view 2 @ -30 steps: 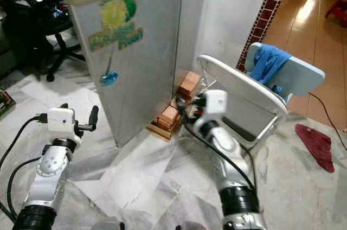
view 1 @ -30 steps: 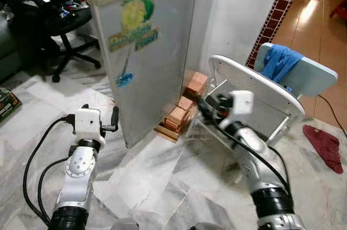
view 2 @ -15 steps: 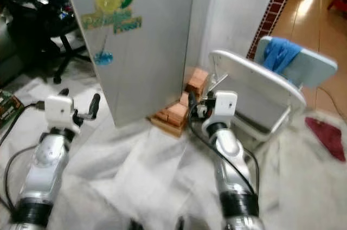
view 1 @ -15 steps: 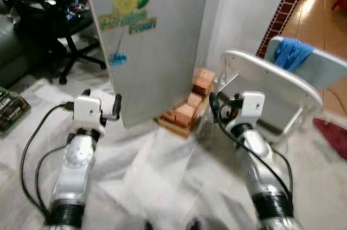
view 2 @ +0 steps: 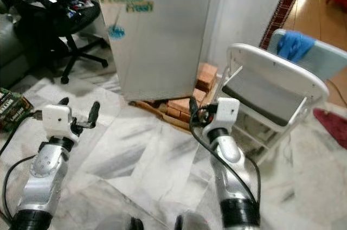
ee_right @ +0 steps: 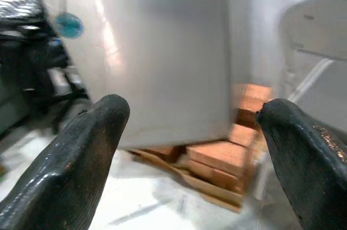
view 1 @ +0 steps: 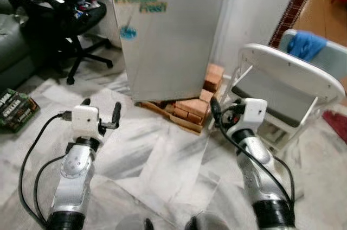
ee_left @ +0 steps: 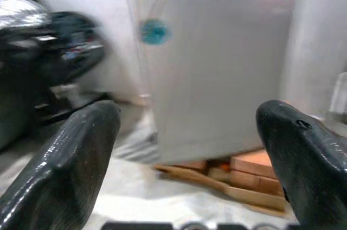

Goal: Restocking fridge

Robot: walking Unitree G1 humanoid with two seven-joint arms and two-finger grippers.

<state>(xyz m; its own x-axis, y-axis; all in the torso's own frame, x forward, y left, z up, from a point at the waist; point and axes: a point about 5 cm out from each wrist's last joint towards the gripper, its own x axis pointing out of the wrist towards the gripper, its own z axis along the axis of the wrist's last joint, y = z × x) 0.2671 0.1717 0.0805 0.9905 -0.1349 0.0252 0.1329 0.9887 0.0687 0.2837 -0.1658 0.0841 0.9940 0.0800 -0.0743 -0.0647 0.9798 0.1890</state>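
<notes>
Marble floor (view 1: 162, 154) bears bricks (view 1: 191, 108), fridge (view 1: 173, 29), chair (view 1: 287, 94).

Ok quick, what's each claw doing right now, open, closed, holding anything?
Left claw: open, holding nothing, raised toward the fridge.
Right claw: open, holding nothing, raised toward the bricks under the fridge.

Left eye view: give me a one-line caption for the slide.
Both open claws, left and right, raised empty toward the closed grey fridge standing on bricks, white chair beside.
</notes>
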